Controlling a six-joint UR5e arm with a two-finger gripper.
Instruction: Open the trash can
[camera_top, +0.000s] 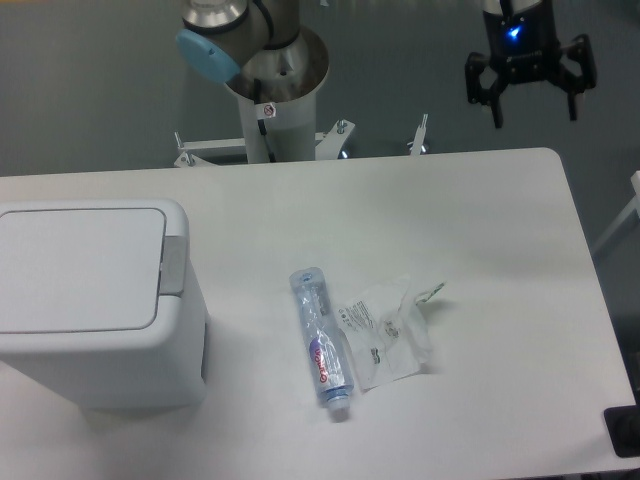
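Overhead, the spread-fingered gripper (534, 105) hangs past the table's (500, 220) far edge, well apart from the lidded trash can (95, 300)

A white table (480, 230) with rounded corners is filling most of the view, its far edge running across toward twelve o'clock. Beyond it a dull grey-green floor (90, 90) is stretching away, evenly lit. Soft overhead light is falling on the tabletop, giving only faint shadows. At three o'clock a pale frame edge (625, 215) is poking in, and at five o'clock a small dark block (624, 432) is sitting at the table's corner
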